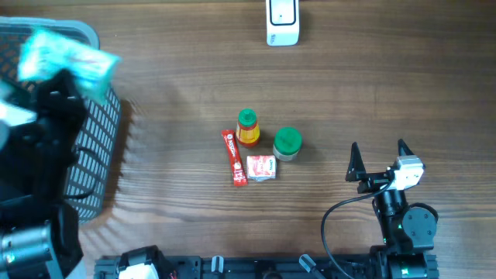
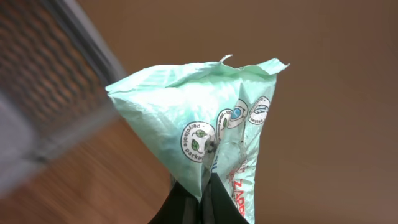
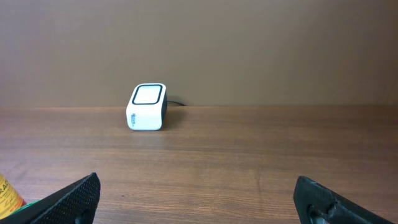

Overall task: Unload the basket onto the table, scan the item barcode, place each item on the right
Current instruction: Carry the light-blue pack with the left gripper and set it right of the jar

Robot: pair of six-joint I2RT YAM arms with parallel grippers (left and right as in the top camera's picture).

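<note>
My left gripper is shut on a mint-green plastic packet, pinching its lower edge. From overhead the packet hangs raised over the grey wire basket at the far left. The white barcode scanner stands at the table's back edge; in the right wrist view the scanner is far ahead, left of centre. My right gripper rests at the front right, open wide with nothing between its fingers.
In the middle of the table lie a red stick pack, a small red-and-white box, a green-capped yellow bottle and a green-lidded jar. The basket's rim shows blurred beside the packet.
</note>
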